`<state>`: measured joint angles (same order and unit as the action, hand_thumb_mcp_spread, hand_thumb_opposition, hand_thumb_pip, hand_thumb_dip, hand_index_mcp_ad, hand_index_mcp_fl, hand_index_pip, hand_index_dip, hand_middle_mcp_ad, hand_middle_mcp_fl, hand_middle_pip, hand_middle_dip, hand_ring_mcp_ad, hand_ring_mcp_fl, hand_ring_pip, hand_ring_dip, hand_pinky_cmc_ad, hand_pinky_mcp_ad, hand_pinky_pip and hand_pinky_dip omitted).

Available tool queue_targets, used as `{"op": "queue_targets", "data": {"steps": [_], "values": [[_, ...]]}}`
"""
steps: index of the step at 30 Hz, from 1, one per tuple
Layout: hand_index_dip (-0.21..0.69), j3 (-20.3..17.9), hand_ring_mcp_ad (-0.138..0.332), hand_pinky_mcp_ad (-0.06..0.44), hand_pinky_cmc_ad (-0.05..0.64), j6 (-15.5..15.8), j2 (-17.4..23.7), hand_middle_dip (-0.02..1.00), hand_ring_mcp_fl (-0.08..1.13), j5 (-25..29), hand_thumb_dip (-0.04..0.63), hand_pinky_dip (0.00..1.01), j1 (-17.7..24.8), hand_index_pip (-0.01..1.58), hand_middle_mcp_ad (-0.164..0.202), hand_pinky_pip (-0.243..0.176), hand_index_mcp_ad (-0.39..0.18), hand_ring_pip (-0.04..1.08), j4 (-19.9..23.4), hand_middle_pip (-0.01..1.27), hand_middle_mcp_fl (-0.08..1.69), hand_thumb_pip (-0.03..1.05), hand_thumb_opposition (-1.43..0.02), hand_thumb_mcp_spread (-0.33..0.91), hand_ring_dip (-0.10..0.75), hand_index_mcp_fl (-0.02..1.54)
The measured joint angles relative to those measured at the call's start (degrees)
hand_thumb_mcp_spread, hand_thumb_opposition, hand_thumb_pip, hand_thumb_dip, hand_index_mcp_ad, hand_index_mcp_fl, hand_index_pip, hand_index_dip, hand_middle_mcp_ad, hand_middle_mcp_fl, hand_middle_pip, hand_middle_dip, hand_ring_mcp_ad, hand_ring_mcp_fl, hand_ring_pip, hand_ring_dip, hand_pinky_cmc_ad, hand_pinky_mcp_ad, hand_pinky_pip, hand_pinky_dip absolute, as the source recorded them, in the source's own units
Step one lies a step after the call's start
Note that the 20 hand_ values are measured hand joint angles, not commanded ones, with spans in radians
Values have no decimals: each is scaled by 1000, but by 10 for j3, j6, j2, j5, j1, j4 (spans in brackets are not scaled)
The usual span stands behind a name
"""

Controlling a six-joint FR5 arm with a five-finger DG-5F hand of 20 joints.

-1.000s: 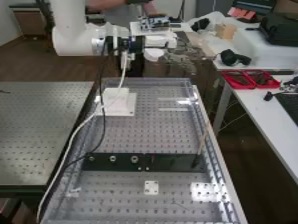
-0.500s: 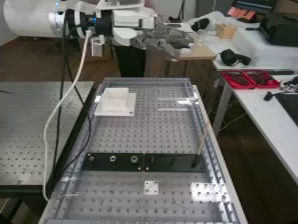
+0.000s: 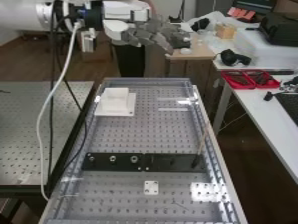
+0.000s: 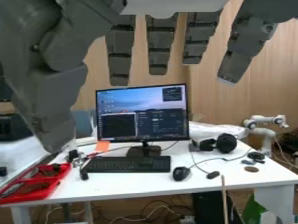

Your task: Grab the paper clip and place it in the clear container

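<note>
My dark grey hand (image 4: 159,47) is open, its fingers straight and holding nothing. Where the small paper clip lies relative to my fingers, I cannot tell. I expect light, springy, slippery wire, so I should pinch lightly across its middle, thumb opposing a fingertip.

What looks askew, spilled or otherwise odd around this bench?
One thing: a thin wooden stick stands at a slant by the right end, in the high view, of the black strip across the bench, out of line with the strip. Nothing looks clearly spilled or damaged.
</note>
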<state>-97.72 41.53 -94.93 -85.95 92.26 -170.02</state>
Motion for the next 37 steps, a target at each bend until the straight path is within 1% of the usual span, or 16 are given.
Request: {"op": "queue_targets", "data": {"steps": [8, 10, 25, 37], "values": [[126, -3, 119, 316, 410, 3, 5, 227, 9, 1, 220, 522, 3, 99, 38, -96, -169, 105, 8, 112, 131, 520, -775, 265, 115, 374], [126, -2, 119, 316, 410, 4, 5, 227, 9, 0, 220, 522, 4, 101, 38, -96, -169, 113, 7, 112, 131, 520, -775, 265, 126, 374], [129, 0, 119, 316, 410, 8, 7, 227, 9, -7, 220, 522, 5, 101, 38, -96, -169, 113, 3, 112, 131, 515, -775, 265, 126, 368], [131, 7, 119, 316, 410, 9, -1, 227, 9, -20, 220, 522, 6, 101, 38, -96, -169, 113, -7, 112, 131, 515, -775, 265, 126, 354]]}}
